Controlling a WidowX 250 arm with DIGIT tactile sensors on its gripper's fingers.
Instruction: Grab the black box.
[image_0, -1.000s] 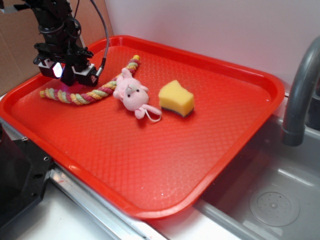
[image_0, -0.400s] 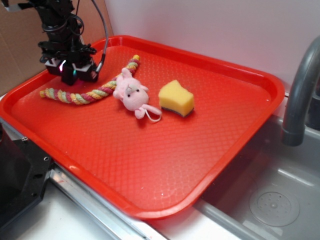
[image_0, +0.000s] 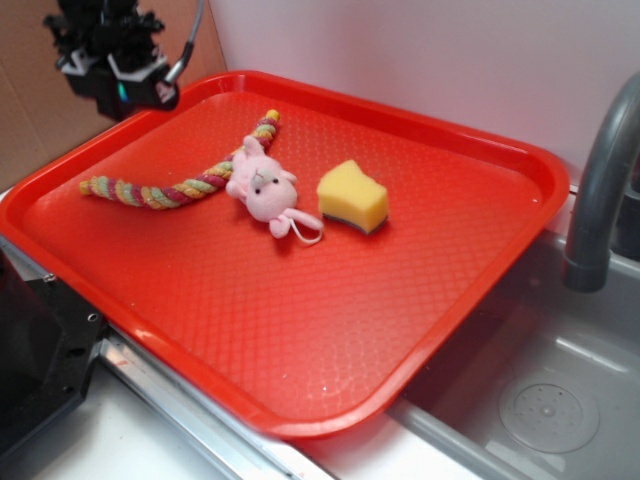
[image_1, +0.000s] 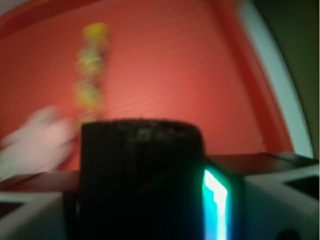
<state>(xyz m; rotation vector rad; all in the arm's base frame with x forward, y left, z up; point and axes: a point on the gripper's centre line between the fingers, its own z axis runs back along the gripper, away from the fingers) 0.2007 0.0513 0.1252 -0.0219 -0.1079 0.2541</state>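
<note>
**Box held above the tray's far left corner**

While the gripper (image_0: 112, 78) hangs high at the upper left of the exterior view, above the far left corner of the red tray (image_0: 420, 330), its fingers are pinching the black box (image_1: 141, 175). The wrist view shows this best: the box fills the lower middle of that picture, a dark block with rounded upper corners, flanked low on both sides by pale finger parts, with a bright cyan light just to its right. From the exterior camera the box cannot be told from the dark gripper body, though a small teal glow shows there.

Below the gripper and clear of it, a braided rope (image_0: 160, 190) in pink, yellow and green lies on the tray, running from the left edge toward the back. In the wrist view it shows as a blurred yellow-green streak (image_1: 90, 75) beyond the box. A pink plush (image_0: 264, 190) lies against the rope near its middle, a thin loop trailing from it toward the front; a pale blur at the left of the wrist view may be the same toy, but I cannot tell.

Just beside the plush, to the right and apart from it, sits a yellow sponge (image_0: 352, 196) with a dark underside. A grey faucet (image_0: 600, 190) rises past the tray's right edge, over a metal sink (image_0: 545, 400). Dark machine casing (image_0: 35, 350) sits at the lower left corner
</note>
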